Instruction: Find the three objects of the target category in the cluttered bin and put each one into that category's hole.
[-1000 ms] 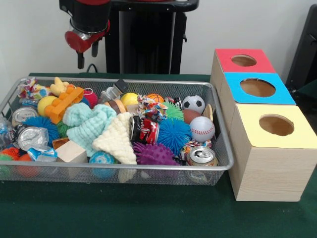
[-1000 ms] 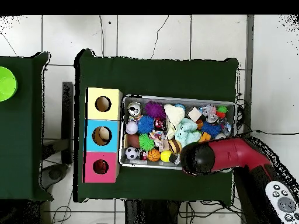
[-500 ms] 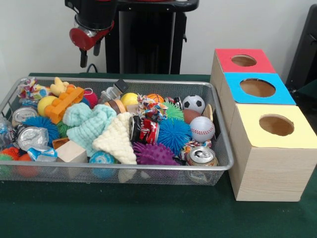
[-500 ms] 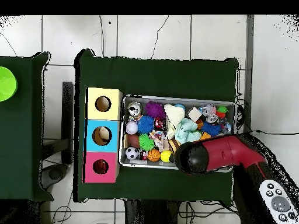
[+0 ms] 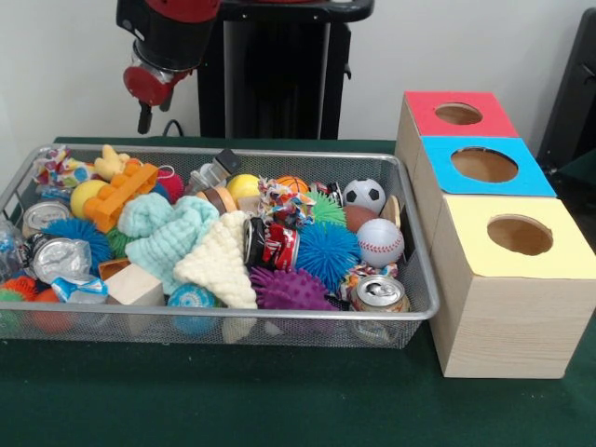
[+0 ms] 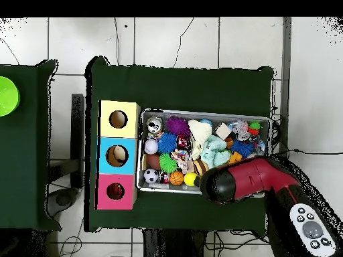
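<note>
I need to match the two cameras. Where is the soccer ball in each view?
Front view: the soccer ball lies at the bin's far right corner, nearest the red-topped box.
Overhead view: the soccer ball lies at the bin's lower left corner, again beside the red-topped box.
Shared landmark: the red-topped box, at the end of the row of three boxes closest to the ball.

no readable txt or labels on anything here.

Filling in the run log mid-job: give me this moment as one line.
arm: raised behind bin | gripper: empty, above bin's far rim | bin: full of clutter | boxes: red, blue, yellow holes unobstructed | stage: search, nothing picked
</note>
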